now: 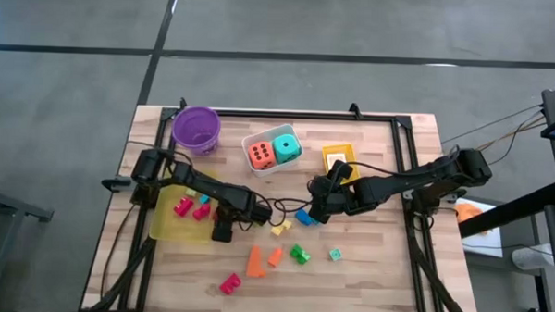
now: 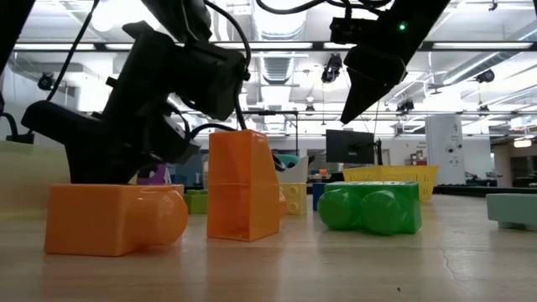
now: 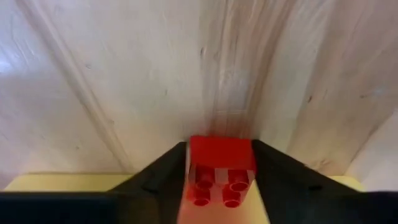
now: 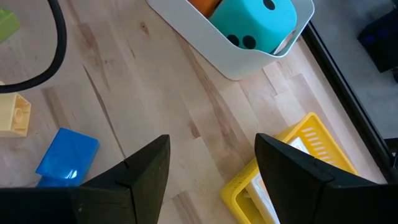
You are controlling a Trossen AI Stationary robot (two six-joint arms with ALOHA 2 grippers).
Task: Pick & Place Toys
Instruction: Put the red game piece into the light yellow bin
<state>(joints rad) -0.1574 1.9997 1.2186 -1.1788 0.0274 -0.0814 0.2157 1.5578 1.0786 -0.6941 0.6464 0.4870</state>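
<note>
In the high view, the left gripper is seen lowered at the right edge of the flat yellow tray, near the worktop's left side. The right gripper is held near the middle of the wooden worktop, beside a blue block. An orange die and a teal die are seated in the white tray near the far edge, with a purple bowl to its left.

In the low view, a glossy orange block lying on its side, an upright orange block and a green studded block are ranged along the near worktop.

In the left wrist view, a red studded block is bracketed by the dark fingers, not yet closed on its sides; it rests on pale wood at the tray's rim.

In the right wrist view, the fingers are spread wide and nothing is gripped; smooth plank grain lies between them, with a slatted yellow basket just beyond.
</note>
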